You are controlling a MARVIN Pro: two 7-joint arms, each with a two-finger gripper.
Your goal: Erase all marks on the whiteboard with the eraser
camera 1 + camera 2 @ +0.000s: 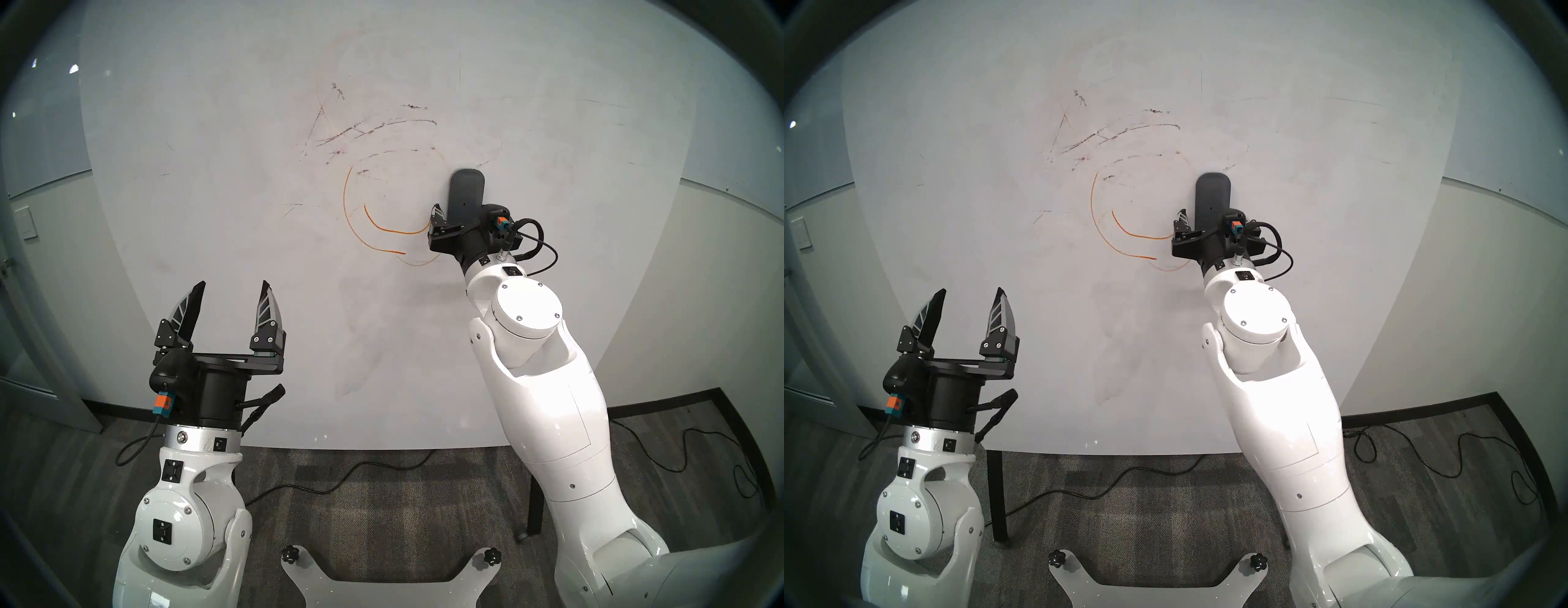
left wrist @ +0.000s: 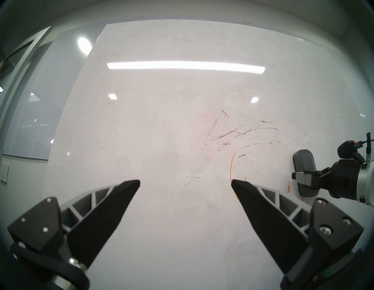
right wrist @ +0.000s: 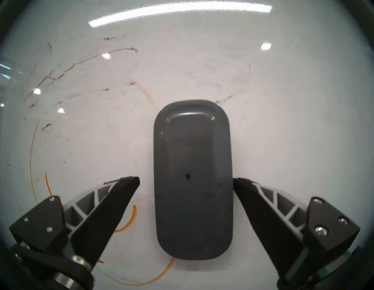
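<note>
Dark grey eraser (image 3: 192,182) flat against whiteboard (image 1: 212,191), right end effector (image 3: 186,180) spread open astride it, one finger clear of it, orange marks (image 1: 352,212) beside eraser, left end effector (image 1: 231,293) open, empty

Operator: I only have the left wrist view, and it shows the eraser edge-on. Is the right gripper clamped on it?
Observer: No. In the right wrist view the right gripper is open. Bare whiteboard shows between one finger and the eraser.
Operator: My own finger hides part of the board left of the eraser. Is there orange there?
Observer: Yes. The head view shows the orange mouth curve, unerased, running from the eraser's left side away from the right gripper.
</note>
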